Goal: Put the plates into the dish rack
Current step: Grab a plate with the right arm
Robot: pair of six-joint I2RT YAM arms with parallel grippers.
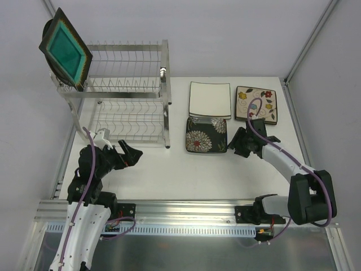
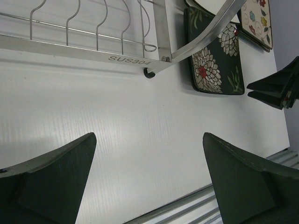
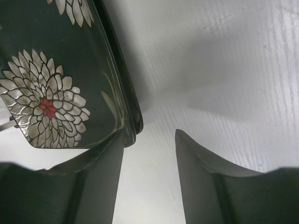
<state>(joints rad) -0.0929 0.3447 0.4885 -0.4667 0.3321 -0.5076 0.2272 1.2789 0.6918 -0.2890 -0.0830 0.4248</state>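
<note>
The teal-centred dark square plate stands upright at the left end of the dish rack's upper tier, with a dark curved rim showing behind it. The plain white plate, the flowered cream plate and the black chrysanthemum plate lie flat on the table to the right of the rack. My right gripper is open at the black plate's right edge. In the right wrist view its left finger sits at the plate's corner, with bare table between the jaws. My left gripper is open and empty in front of the rack.
The rack's front foot and lower rail lie just ahead of my left gripper. The black plate and my right gripper show beyond it. A metal rail runs along the table's near edge.
</note>
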